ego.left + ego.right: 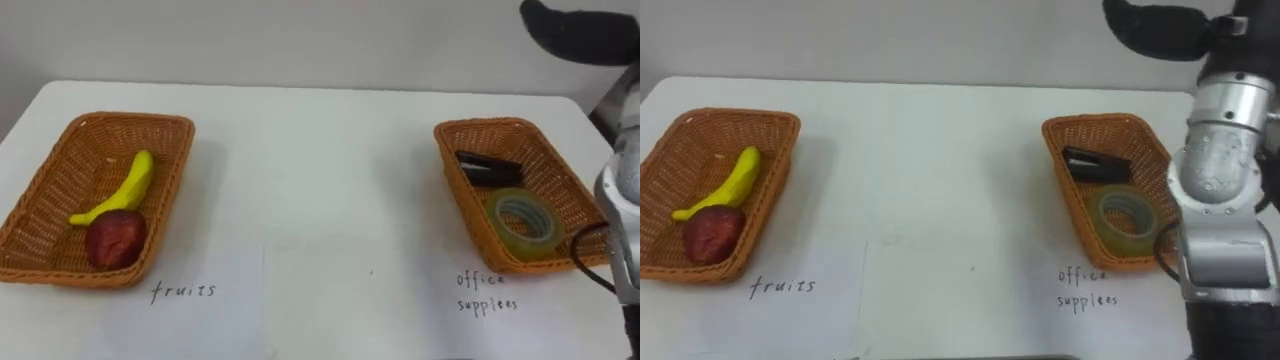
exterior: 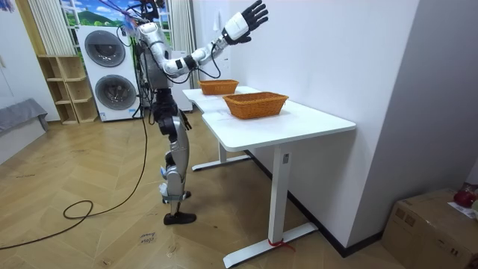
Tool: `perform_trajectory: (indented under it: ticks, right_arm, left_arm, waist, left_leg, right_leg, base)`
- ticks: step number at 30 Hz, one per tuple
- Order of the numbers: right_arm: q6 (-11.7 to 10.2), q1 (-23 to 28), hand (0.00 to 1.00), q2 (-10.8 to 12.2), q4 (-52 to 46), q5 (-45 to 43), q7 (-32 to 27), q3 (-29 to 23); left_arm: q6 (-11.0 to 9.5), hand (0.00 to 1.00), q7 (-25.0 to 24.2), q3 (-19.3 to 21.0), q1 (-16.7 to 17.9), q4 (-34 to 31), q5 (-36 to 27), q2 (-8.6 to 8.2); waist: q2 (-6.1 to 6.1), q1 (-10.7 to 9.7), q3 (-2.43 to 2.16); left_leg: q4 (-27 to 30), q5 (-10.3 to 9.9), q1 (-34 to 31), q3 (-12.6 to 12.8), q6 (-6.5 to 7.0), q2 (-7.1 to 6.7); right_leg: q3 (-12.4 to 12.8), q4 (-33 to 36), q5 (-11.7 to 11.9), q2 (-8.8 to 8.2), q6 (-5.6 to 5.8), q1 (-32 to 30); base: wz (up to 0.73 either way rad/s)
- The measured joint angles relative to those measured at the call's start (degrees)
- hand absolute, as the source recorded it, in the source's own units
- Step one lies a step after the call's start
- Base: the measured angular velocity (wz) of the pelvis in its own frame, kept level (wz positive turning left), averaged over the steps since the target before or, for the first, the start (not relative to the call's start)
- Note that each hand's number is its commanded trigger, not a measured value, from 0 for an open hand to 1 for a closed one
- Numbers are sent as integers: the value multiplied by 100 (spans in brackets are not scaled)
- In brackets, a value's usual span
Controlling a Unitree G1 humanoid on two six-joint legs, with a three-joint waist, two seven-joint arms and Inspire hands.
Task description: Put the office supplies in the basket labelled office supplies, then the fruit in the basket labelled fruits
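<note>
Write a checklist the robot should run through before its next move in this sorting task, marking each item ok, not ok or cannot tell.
1. Banana and red fruit lie in the fruits basket: ok.
2. Black stapler and tape roll lie in the office supplies basket: ok.
3. Nothing left to sort on the table between the baskets: ok.
4. Right hand raised above the table, open, holding nothing: ok.
</note>
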Motion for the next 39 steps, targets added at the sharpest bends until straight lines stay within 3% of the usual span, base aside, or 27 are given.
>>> perform_trajectory:
  ticks: [8, 13, 18, 21, 26, 28, 32, 34, 39]
  right_arm:
    - [-63, 735, 0, -11, 0, 1264, -649, -741]
    - [-177, 1241, 0, -12, -10, 2096, -1262, -1170]
    - [-261, 1625, 0, 14, 26, 2226, -1613, -1499]
    - [-335, 1926, 0, 162, 126, 2505, -1836, -1486]
    - [-443, 2105, 0, 691, 1190, 2995, -2097, -1445]
    - [-443, 2281, 0, 868, 1617, 3248, -2232, -1274]
    - [-451, 2522, 0, 1018, 2223, 3592, -2367, -1130]
    - [-454, 2597, 0, 1101, 2555, 3754, -2476, -939]
    - [-581, 2608, 0, 1184, 3399, 3725, -2749, -799]
  left_arm:
    - [-131, 0, 222, -2, 128, 70, -3, 2]
    - [-199, 0, 365, 5, 161, 40, -14, 8]
    - [-207, 0, 371, 59, 311, -57, -1, 7]
    - [-184, 0, 433, 91, 317, -54, 4, 2]
    - [-171, 0, 570, 89, 327, -54, -5, -19]
    - [-172, 0, 635, 64, 317, -54, -38, -33]
    - [-171, 0, 660, -21, 352, -52, -235, -37]
    - [-186, 0, 672, -45, 345, -53, -380, -39]
    - [-217, 0, 719, -42, 414, -47, -457, -58]
  waist:
    - [-37, -372, 28]
    - [29, -430, 50]
    - [90, -517, 40]
    - [128, -517, 44]
    - [153, -513, 42]
    - [236, -527, 35]
    - [338, -525, 4]
    - [406, -532, 23]
    - [414, -511, 30]
  left_leg:
    - [-10, -43, 55, 105, -37, 43]
    - [-2, -78, 59, 218, -29, 48]
    - [-6, -102, 80, 240, -27, 45]
    - [-21, -107, 66, 250, -31, 48]
    - [-26, -131, 77, 291, -31, 64]
    - [-28, -141, 76, 312, -25, 64]
    - [-30, -152, 79, 291, -24, 63]
    - [-25, -152, 80, 276, -24, 60]
    - [6, -154, 119, 251, -26, 41]
  right_leg:
    - [153, -9, 4, 63, -9, 5]
    - [210, -17, -3, 64, -13, -15]
    - [254, -109, -14, 81, -3, 9]
    - [295, -104, -17, 94, -4, 10]
    - [319, -99, -16, 102, -5, 4]
    - [317, -92, -17, 100, -5, -2]
    - [307, -88, -19, 98, -1, 15]
    - [310, -71, -25, 94, -4, 4]
    - [356, -91, -76, 92, 4, 75]
  base:
    - [-10]
    - [-9]
    - [-2]
    - [-3]
    - [-3]
    - [-3]
    - [0]
    - [0]
    - [3]
